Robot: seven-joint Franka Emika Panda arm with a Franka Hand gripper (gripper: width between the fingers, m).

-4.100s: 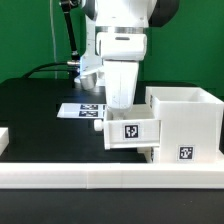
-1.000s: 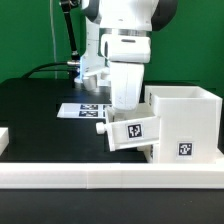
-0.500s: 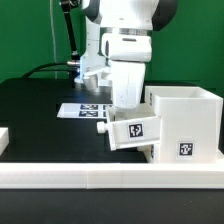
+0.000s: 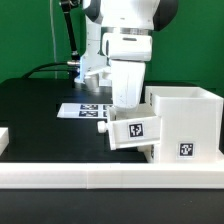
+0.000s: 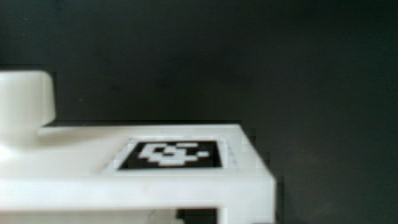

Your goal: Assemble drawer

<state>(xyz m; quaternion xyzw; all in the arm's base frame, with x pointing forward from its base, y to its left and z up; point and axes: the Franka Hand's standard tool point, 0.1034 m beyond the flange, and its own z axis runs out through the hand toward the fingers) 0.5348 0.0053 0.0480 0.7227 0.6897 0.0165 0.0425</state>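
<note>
The white box casing (image 4: 187, 118) stands at the exterior view's right, open on top, with a square tag on its front. A white drawer tray (image 4: 131, 131) with a tag hangs tilted against the casing's left side, its casing-side end higher and a small knob (image 4: 100, 128) at its lower end. My gripper (image 4: 127, 112) comes down onto the tray from above and is shut on it; its fingertips are hidden behind the tray wall. In the wrist view the tray (image 5: 125, 170) fills the lower part, tag up, with the knob (image 5: 22, 100) beside it. The second tray is shut in the casing, below the first.
The marker board (image 4: 84, 110) lies flat on the black table behind the tray. A long low white border rail (image 4: 100, 179) runs along the front, and another piece of rail (image 4: 4, 140) sits at the exterior view's left. A black cable lies at the back left.
Four seconds ago the tray hung level; it now tilts, its casing-side end higher. Over the last second nothing has visibly moved.
</note>
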